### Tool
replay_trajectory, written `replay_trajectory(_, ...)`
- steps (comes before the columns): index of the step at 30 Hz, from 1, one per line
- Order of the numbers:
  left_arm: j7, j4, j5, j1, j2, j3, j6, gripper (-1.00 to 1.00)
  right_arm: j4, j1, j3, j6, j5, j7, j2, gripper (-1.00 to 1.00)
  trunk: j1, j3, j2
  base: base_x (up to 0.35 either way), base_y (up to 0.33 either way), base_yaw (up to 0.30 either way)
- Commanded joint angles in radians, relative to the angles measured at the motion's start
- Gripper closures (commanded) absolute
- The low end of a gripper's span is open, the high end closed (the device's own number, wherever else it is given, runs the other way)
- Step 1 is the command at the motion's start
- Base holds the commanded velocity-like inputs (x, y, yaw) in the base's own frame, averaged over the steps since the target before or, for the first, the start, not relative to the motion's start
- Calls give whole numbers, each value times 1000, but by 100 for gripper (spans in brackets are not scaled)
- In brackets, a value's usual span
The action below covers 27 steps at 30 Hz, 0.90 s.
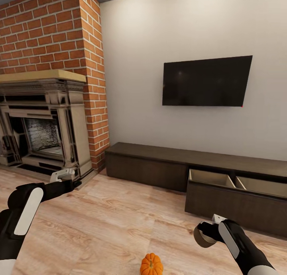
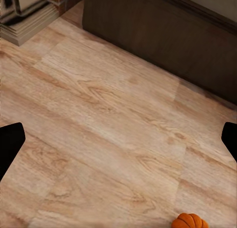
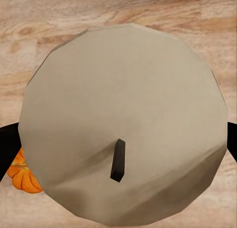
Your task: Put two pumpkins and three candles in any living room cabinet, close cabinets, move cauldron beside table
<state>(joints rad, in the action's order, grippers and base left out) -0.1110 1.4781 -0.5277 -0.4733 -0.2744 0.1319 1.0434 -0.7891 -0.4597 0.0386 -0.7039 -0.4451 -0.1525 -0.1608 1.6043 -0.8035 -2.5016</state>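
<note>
A beige-grey candle (image 3: 123, 104) with a short dark wick sits between the fingers of my right gripper (image 1: 204, 235), which is shut on it low over the wood floor. One orange pumpkin (image 1: 151, 264) rests on the floor just left of that gripper, and its edge peeks from behind the candle as the pumpkin (image 3: 22, 173). The long dark cabinet (image 1: 151, 163) runs along the white wall; its right drawer (image 1: 211, 178) stands pulled out, pale inside. My left gripper (image 1: 65, 174) hangs open near the fireplace, fingertips (image 2: 10, 144) wide apart over bare floor.
A stone fireplace (image 1: 44, 123) set in a red brick chimney stands at the left. A black TV (image 1: 207, 80) hangs on the wall above the cabinet. Wood flooring (image 1: 111, 219) stretches between me and the cabinet.
</note>
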Motion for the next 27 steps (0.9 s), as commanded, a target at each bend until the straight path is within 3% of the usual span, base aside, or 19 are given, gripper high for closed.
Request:
replay_trajectory(1,-10,1,-10,-1,0,0,4,-100,-2,0,0,-3,-12,-9,0,100,0,-1,-1,0,98,0)
replay_trajectory(27,-9,1,-9,-1,0,0,4,-100,-2,0,-3,-2,-3,-10,4,100,0,-1,-1,14,173,0)
